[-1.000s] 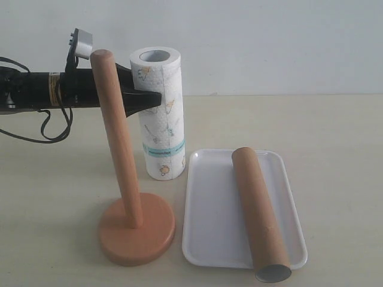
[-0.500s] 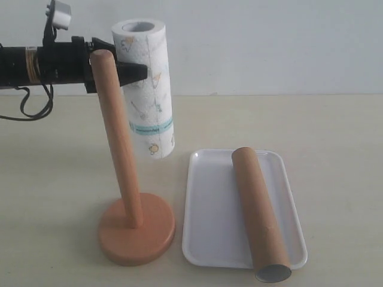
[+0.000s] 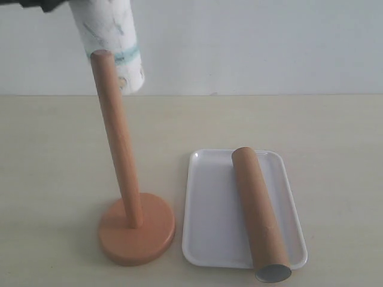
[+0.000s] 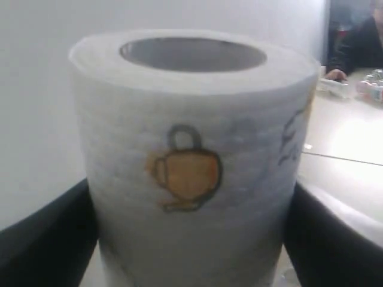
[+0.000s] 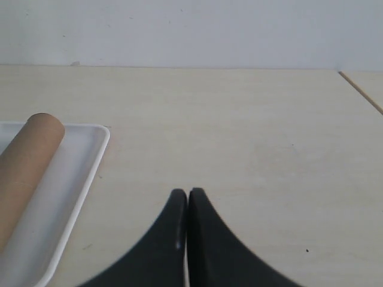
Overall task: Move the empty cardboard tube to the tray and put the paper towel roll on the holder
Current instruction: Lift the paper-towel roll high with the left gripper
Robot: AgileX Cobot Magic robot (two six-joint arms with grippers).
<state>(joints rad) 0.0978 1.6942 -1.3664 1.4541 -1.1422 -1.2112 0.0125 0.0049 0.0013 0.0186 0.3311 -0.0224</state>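
Observation:
The paper towel roll (image 3: 106,42) hangs tilted in the air at the top left of the exterior view, its lower end behind the tip of the holder's post (image 3: 116,140). My left gripper (image 4: 191,239) is shut on the paper towel roll (image 4: 191,167), one black finger on each side; in the exterior view only a dark bit of it shows at the top edge. The holder's disc base (image 3: 136,232) rests on the table. The empty cardboard tube (image 3: 258,212) lies lengthwise on the tray (image 3: 209,209). My right gripper (image 5: 188,194) is shut and empty, low over the table beside the tray (image 5: 72,179) and tube (image 5: 27,155).
The beige table runs back to a white wall. The tray sits just right of the holder's base. In the right wrist view a table edge (image 5: 361,91) shows at the far right.
My left gripper has lifted the paper towel roll off the table, up and to the left, and tilted it; it now hangs with its lower end behind the post's tip. Tube, tray and holder have not moved.

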